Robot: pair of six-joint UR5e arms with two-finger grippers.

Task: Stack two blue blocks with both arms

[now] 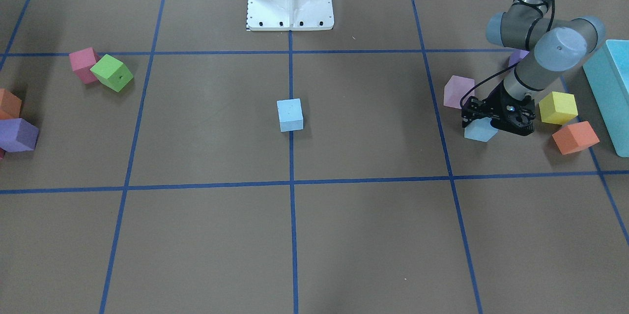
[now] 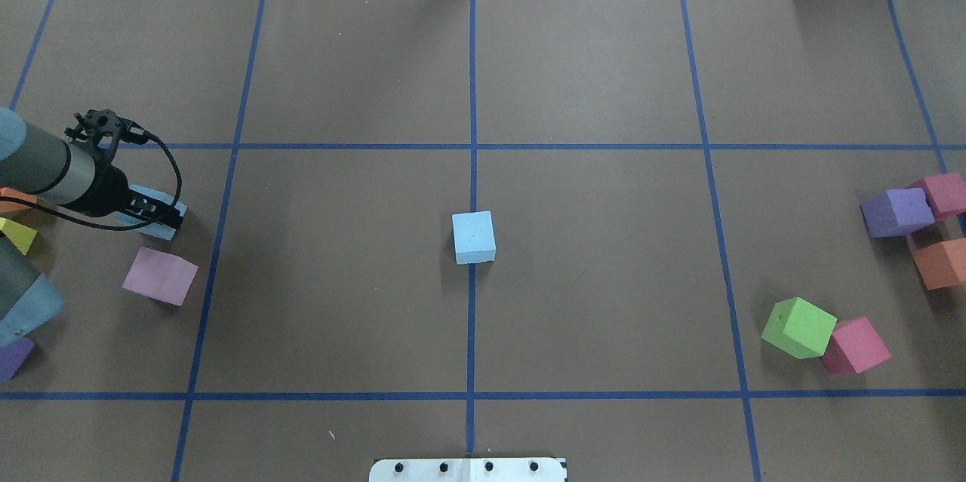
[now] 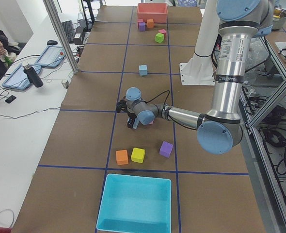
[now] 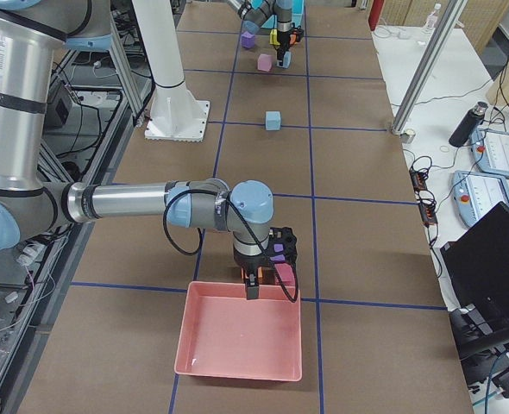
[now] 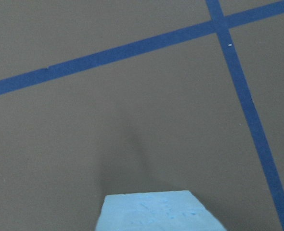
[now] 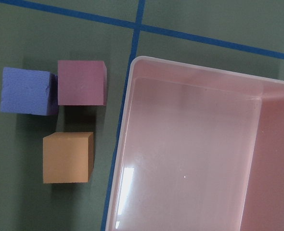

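Blue block — half-hidden, beneath left fingers

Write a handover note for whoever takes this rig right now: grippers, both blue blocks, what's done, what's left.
Left gripper: down at the side blue block on the robot's left; grip state unclear.
Right gripper: by the pink tray, seen only from the side view; open.
Centre blue block: alone on the middle tape line.
Done: nothing stacked.
Left: grasp the side block, carry it over, and set it on the centre one.
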